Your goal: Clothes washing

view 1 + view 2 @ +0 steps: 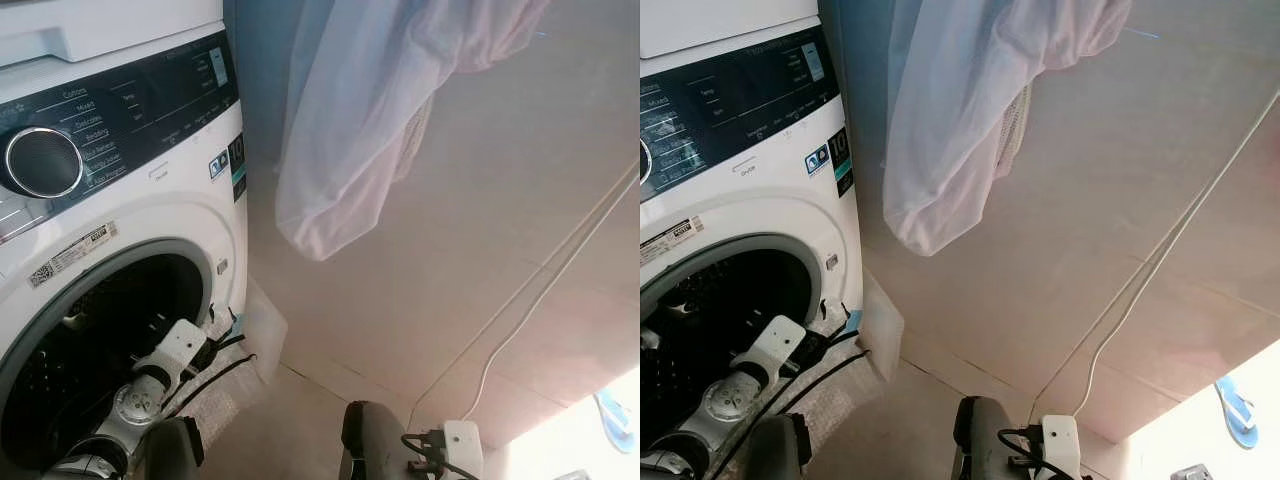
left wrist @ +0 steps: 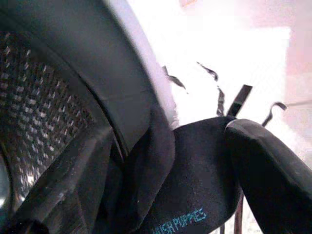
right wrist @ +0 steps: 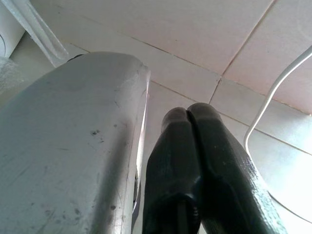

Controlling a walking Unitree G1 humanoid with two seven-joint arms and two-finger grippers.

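Washer standing at the frame's left, its door opening at lower left. Left gripper reaching at the drum rim, its fingers closing on a dark sock hanging at the opening. Right gripper idling at bottom centre, fingers pressed together, holding nothing. White garment hanging at upper centre; cable trailing at right.

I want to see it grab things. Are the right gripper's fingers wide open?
No, the right gripper has its two black fingers pressed together above the tiled floor.
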